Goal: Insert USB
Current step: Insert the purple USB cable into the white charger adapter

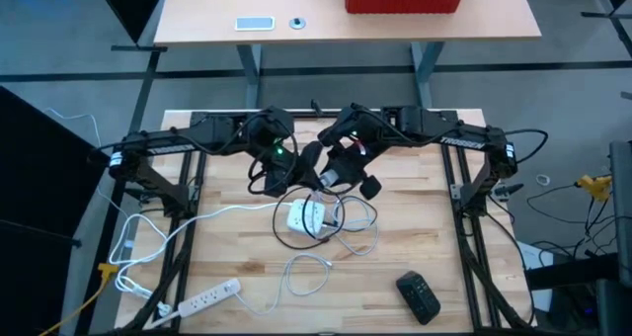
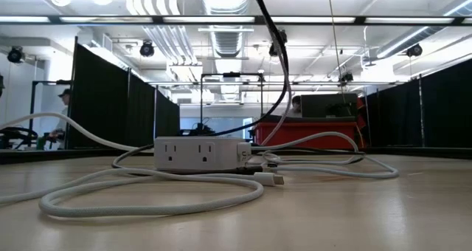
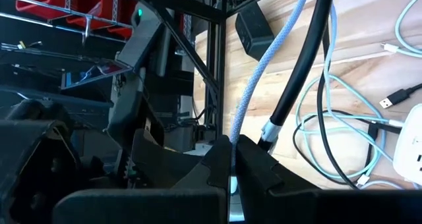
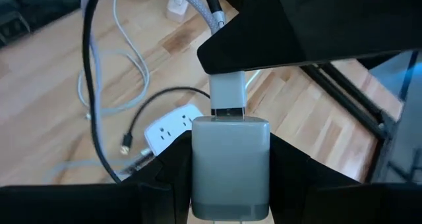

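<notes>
Above the table's middle, my right gripper (image 1: 336,175) is shut on a grey-white charger block (image 4: 230,159). My left gripper (image 1: 310,166) is shut on a white USB plug (image 4: 227,91) with a pale braided cable (image 3: 264,76). The plug's metal end meets the charger's top face (image 4: 229,113); how deep it sits I cannot tell. Below them a white outlet block (image 1: 305,215) rests flat on the wood among looped cables. It also shows in the low view as the outlet block (image 2: 199,153). My left gripper pinches the USB plug's cable end (image 3: 231,179) between its two fingers; the fingers hide most of the plug. The braided cable runs slack from there down toward the table. The plug is lifted clear of the table. My right gripper pinches the charger block by its two opposite sides (image 4: 195,165) between its two fingers. The charger is held clear of the table. Its port face (image 4: 230,120) points toward the left gripper.
A black cable with a loose USB end (image 3: 394,96) and white cables (image 1: 346,239) loop around the outlet block. A white power strip (image 1: 205,298) lies at the near left. A dark remote-like object (image 1: 418,296) lies at the near right.
</notes>
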